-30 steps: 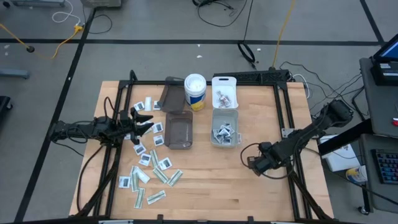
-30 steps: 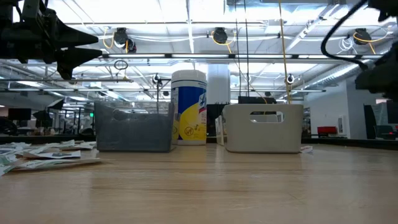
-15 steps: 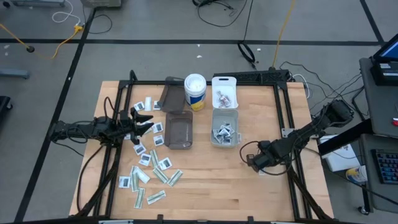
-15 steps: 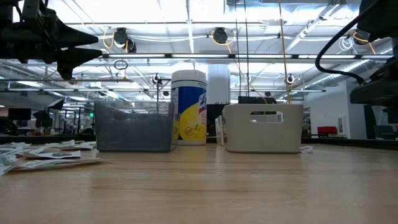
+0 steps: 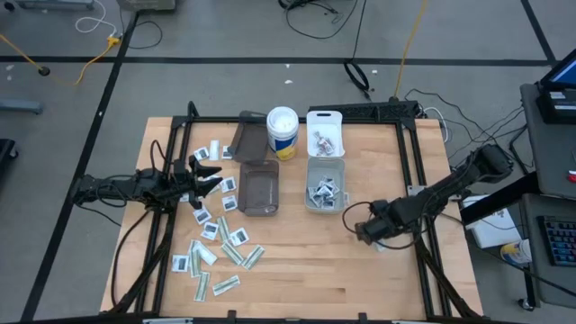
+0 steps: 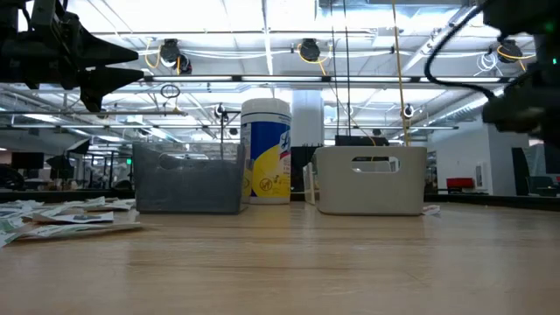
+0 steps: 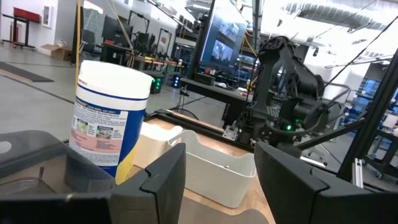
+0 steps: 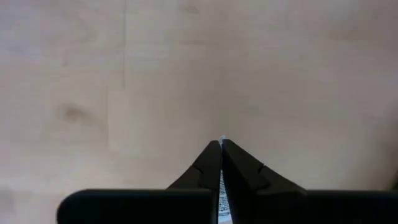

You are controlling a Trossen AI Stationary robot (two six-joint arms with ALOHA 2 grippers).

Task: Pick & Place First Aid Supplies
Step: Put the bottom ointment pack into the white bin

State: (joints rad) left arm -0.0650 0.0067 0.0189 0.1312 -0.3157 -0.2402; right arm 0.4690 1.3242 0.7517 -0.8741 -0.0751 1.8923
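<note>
Left side first: packets (image 5: 214, 236) lie scattered on the table (image 5: 297, 270) left of the smoky bin (image 5: 259, 190), a loose spread of white squares and pale green strips running from near the back edge down toward the front. Low view only catches their edge as a flat pile (image 6: 61, 219) at far left; the count is not readable there.

My left gripper (image 5: 209, 175) hangs above the upper part of that spread, arm stretched in flat from the left edge, fingers pointing toward the bins. Jaws apart, nothing between them; the left wrist view shows both fingers (image 7: 161, 180) with a clear gap, looking past the wipes canister (image 7: 106, 127) and the white bin (image 7: 211, 174) to my other arm.

Middle: high view shows some packets in the white bin (image 5: 325, 194) and in the white tray (image 5: 325, 131) behind it. Low view sees only the bin walls, contents hidden.

Right: my right gripper (image 5: 363, 231) sits low over bare wood just right of the white bin, arm folded in from the right edge. Right wrist view shows my jaws pinched together, tips (image 8: 220, 146) meeting over plain table. A thin pale sliver shows between them; can't tell what it is.
</note>
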